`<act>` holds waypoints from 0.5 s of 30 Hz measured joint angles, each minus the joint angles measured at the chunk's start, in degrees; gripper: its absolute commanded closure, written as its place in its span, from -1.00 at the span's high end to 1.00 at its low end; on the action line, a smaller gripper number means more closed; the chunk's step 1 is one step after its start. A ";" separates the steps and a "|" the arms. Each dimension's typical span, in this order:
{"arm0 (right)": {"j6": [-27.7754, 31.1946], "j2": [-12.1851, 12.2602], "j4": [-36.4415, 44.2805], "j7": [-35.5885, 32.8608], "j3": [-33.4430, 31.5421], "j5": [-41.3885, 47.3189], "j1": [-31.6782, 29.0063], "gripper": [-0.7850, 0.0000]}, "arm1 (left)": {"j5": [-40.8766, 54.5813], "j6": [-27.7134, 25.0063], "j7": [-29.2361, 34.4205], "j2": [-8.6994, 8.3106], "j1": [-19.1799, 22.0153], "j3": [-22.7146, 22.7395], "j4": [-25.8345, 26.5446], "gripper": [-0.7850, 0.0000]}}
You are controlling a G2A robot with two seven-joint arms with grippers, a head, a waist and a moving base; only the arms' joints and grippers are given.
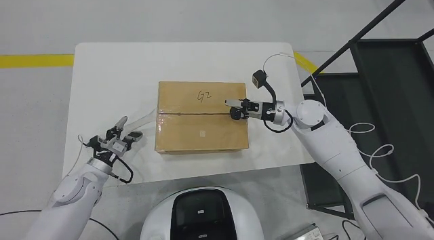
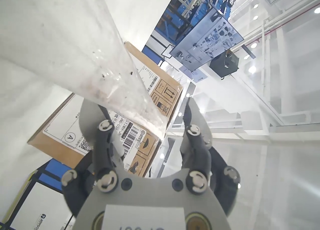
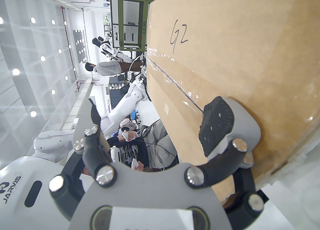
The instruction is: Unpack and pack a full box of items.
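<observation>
A closed cardboard box (image 1: 201, 116) marked G2 sits mid-table, its top seam taped. My right gripper (image 1: 234, 109) is at the box's right edge, open; in the right wrist view, one black pad (image 3: 217, 125) rests over the seam on the box (image 3: 237, 40) and the other finger is raised in the air above it. My left gripper (image 1: 129, 130) is near the table's front left corner, open. A strip of clear tape (image 1: 144, 119) runs from the box's left end to it. In the left wrist view the tape (image 2: 120, 85) lies across one finger (image 2: 103, 138), with the box (image 2: 162, 83) behind.
The white table (image 1: 115, 70) has bare room on all sides of the box. A black metal rack (image 1: 380, 70) stands just off the table's right side. A yellow line (image 1: 34, 60) crosses the floor at the left.
</observation>
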State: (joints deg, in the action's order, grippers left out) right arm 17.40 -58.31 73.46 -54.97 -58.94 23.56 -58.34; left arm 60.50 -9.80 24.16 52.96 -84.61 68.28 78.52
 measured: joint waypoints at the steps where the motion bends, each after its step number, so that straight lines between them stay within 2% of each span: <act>1: 0.00 0.00 0.00 0.00 0.00 0.00 0.00 1.00 | 0.11 0.01 0.09 0.06 -0.13 0.22 -0.01 -0.27; 4: 0.00 0.00 0.00 0.00 0.00 0.00 0.00 1.00 | 0.57 0.12 0.18 0.24 -0.74 0.96 0.11 -0.49; 8: 0.00 0.00 0.00 0.00 0.00 0.00 0.00 1.00 | 1.64 0.25 1.17 0.42 -1.85 2.35 0.78 -0.89; 10: 0.00 0.00 0.00 0.00 0.00 0.00 0.00 1.00 | 2.03 0.05 1.94 0.45 -2.32 3.15 1.19 -0.98; 15: 0.00 0.00 0.00 0.00 0.00 0.00 0.00 1.00 | 1.91 -1.66 3.55 0.53 -3.69 5.50 3.78 -1.00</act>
State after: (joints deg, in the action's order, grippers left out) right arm 17.40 -58.31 73.46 -54.97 -58.94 23.56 -58.34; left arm 62.42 -11.45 27.71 53.49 -88.30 73.78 82.29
